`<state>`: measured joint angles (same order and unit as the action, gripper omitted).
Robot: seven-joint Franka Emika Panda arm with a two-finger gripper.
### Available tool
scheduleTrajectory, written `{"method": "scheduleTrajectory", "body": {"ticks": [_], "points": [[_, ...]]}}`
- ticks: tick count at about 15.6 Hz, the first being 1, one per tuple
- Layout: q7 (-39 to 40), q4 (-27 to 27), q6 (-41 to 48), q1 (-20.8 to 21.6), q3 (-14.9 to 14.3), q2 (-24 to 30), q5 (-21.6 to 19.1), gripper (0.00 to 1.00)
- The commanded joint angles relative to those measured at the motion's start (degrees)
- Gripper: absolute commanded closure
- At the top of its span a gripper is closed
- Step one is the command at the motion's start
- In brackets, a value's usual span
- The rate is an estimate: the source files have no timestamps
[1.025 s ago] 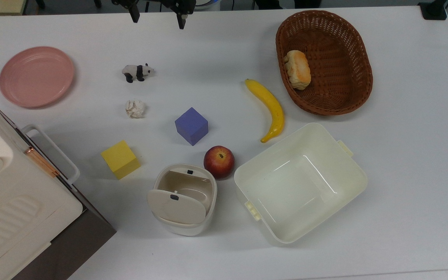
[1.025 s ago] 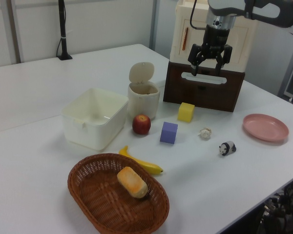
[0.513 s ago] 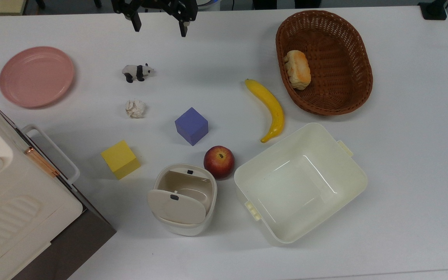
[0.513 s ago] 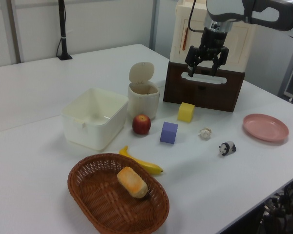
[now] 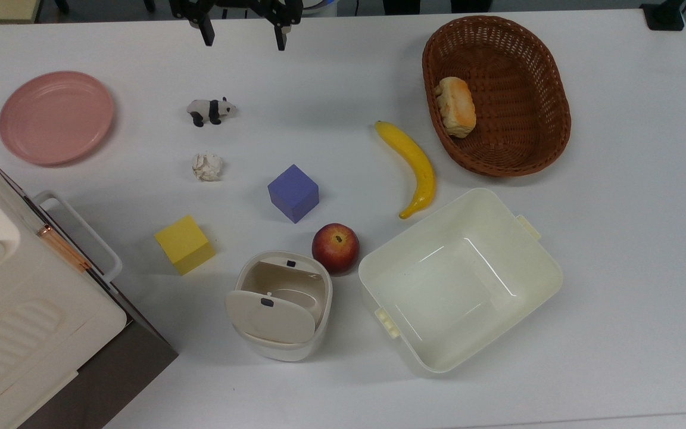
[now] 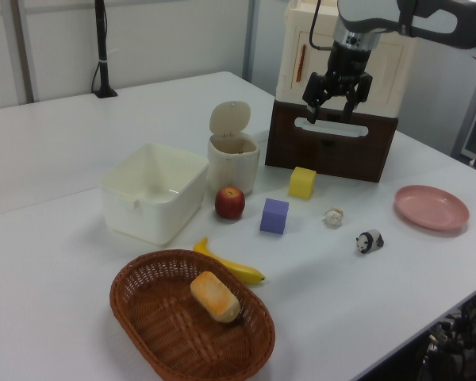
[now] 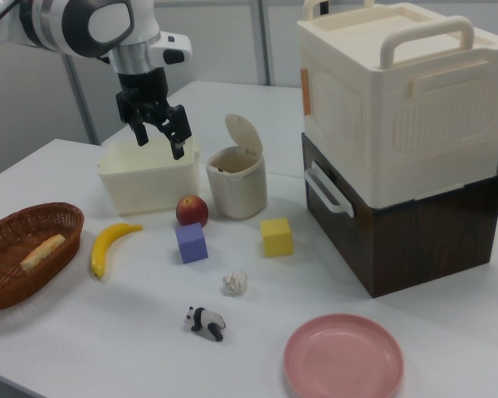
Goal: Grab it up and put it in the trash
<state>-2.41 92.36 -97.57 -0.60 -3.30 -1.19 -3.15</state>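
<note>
From my console the worktop (image 5: 617,238) spreads wide under the claw (image 5: 242,37), which hangs high above it, released, its two fingers spread apart and holding nothing. The stacked cream box on the brown cabinet (image 7: 398,149) stands off to the claw's side in the right view. The trash (image 5: 280,304), its flap tipped up so the mouth is open, sits well away from the claw, down the top view past the purple cube (image 5: 293,192) and beside the apple (image 5: 335,248). The crumpled paper ball (image 5: 207,166) lies below the claw in the top view, slightly toward the top view's left, with the toy panda (image 5: 211,110) between them.

I judge this is the approach. I'd carry the claw over the panda before descending, centre the fingers on either side of the ball, and clench gently since it will crush.

The arm reaches in from the top view's upper edge, wrist vertical, fingers pointing straight down.
</note>
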Motion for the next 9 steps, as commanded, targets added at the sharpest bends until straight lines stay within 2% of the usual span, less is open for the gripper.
{"method": "scheduleTrajectory", "body": {"ticks": [1, 5, 9], "points": [[0.6, 1.9, -0.9, -0.1, -0.3, 1.6, -0.3, 0.00], [-1.1, 3.1, -0.8, -3.8, -0.3, 2.9, -0.1, 0.00], [-6.1, 5.9, -3.1, -8.1, -0.3, 3.0, 0.4, 0.00]]}}
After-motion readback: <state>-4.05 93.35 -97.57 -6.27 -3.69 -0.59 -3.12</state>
